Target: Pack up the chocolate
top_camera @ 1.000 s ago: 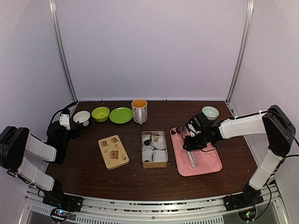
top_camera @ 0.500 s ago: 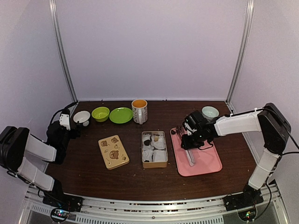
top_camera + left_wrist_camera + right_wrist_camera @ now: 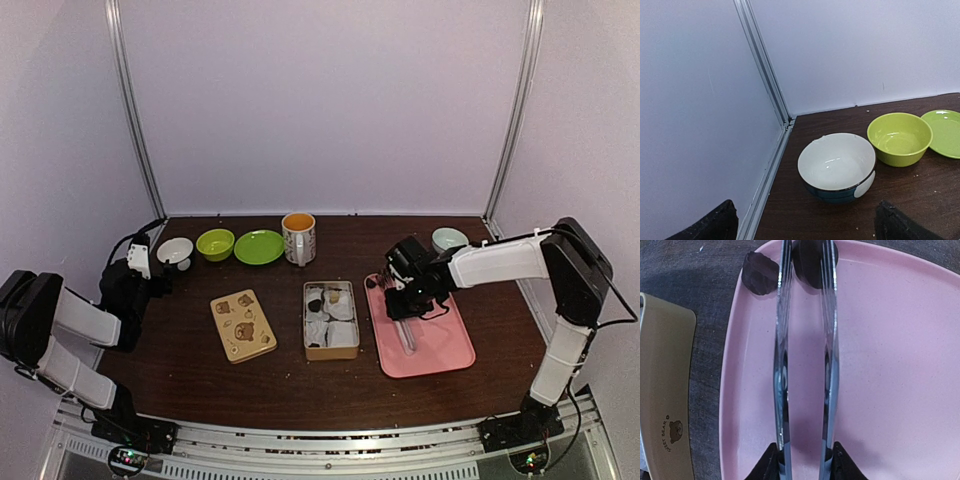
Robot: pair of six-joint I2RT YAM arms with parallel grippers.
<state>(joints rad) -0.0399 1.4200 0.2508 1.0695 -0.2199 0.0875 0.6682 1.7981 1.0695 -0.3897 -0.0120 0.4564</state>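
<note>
My right gripper (image 3: 805, 462) is shut on the metal tongs (image 3: 781, 365), squeezing both arms partway together above the pink tray (image 3: 890, 365). One dark chocolate (image 3: 810, 262) lies between the tong tips at the tray's far end. A second chocolate (image 3: 760, 272) sits just left of the tips on the tray rim. From above, the right gripper (image 3: 400, 298) is over the tray's far left corner. The open tan tin (image 3: 331, 320) holds paper cups and chocolate pieces (image 3: 315, 303). Far away at the left, my left gripper (image 3: 805, 225) is open and empty.
The tin's bear-printed lid (image 3: 243, 324) lies left of the tin. Along the back stand a white bowl (image 3: 836, 165), a green bowl (image 3: 899, 137), a green plate (image 3: 259, 246), a mug (image 3: 298, 237) and a pale bowl (image 3: 449, 239). Frame posts stand at the back corners.
The right arm has moved left and back along the tray, bringing the tong tips to the far left corner, and the tongs have narrowed slightly. The left arm has not moved.
</note>
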